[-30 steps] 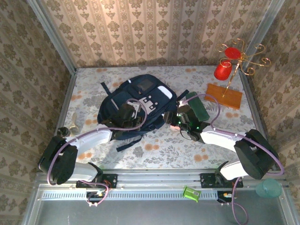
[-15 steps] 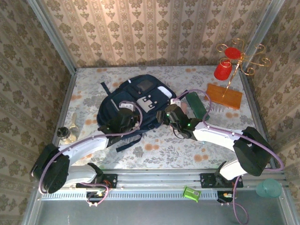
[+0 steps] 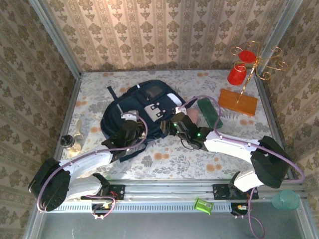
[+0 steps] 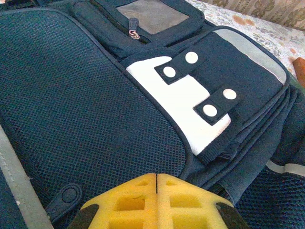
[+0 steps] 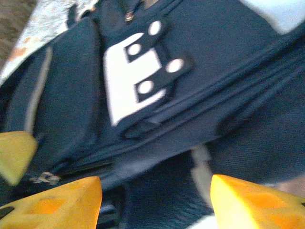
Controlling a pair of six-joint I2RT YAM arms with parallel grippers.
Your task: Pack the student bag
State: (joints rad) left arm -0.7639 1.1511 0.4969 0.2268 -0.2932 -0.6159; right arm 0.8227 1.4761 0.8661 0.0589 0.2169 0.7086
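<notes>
Student bag [image 3: 144, 107] lies front-up. Your left gripper [image 4: 157, 177], pinched closed, sits at its mesh, probably to steady it; right gripper [image 5: 155, 185] gapes wide facing the side seams.

Student bag [image 3: 119, 113] on floral table [image 3: 164, 160]

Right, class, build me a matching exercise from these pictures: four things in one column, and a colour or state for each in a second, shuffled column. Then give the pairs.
Column one
1. student bag
2. left end effector
3. right end effector
4. cup

Column two
A. open
B. red
C. dark navy
D. shut

Pairs: 1-C, 2-D, 3-A, 4-B
</notes>
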